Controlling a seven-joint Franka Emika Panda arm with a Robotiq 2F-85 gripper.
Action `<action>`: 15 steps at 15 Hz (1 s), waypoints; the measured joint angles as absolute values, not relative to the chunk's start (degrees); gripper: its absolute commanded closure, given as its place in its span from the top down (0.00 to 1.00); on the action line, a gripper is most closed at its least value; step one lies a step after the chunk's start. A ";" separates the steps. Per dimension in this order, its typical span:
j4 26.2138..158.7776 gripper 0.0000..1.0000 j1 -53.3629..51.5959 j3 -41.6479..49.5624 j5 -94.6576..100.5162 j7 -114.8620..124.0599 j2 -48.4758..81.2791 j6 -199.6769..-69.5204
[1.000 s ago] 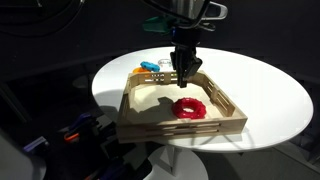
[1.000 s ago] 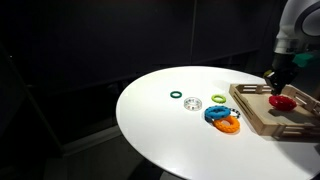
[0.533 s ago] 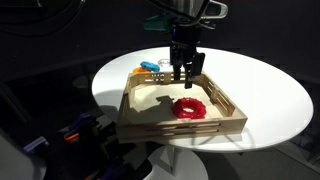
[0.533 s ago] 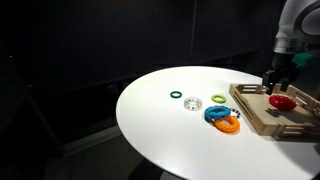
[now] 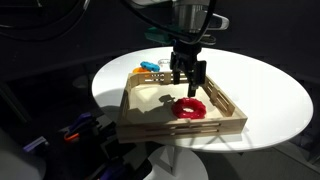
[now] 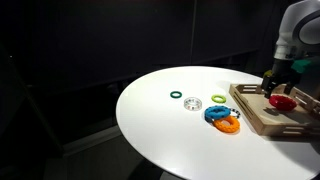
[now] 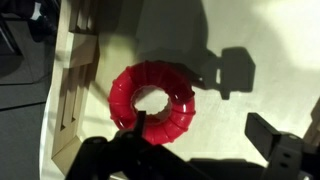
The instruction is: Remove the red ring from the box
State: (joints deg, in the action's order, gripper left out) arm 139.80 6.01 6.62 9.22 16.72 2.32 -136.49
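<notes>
The red ring lies flat on the pale bottom of the wooden box, toward its near right part. Both exterior views show it, and it glows bright red in one. My gripper hangs just above and behind the ring, open, holding nothing. In the wrist view the ring fills the centre left. One dark fingertip overlaps the ring's lower edge and the other sits far to the right, so my gripper stands wide open beside the ring. The box's slatted side runs along the left.
The box sits on a round white table. Blue and orange pieces lie just outside the box wall. A green ring, a white ring and a pale ring lie further out.
The jaws have gone from nearly shut to wide open, and the gripper has come down slightly closer to the red ring. The ring has not moved.
</notes>
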 measured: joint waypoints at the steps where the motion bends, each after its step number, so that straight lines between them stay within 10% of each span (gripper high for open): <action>1: 139.84 1.00 6.03 6.81 9.22 16.72 2.85 -137.19; 15: 139.86 1.00 6.03 7.70 9.20 16.72 7.25 -141.69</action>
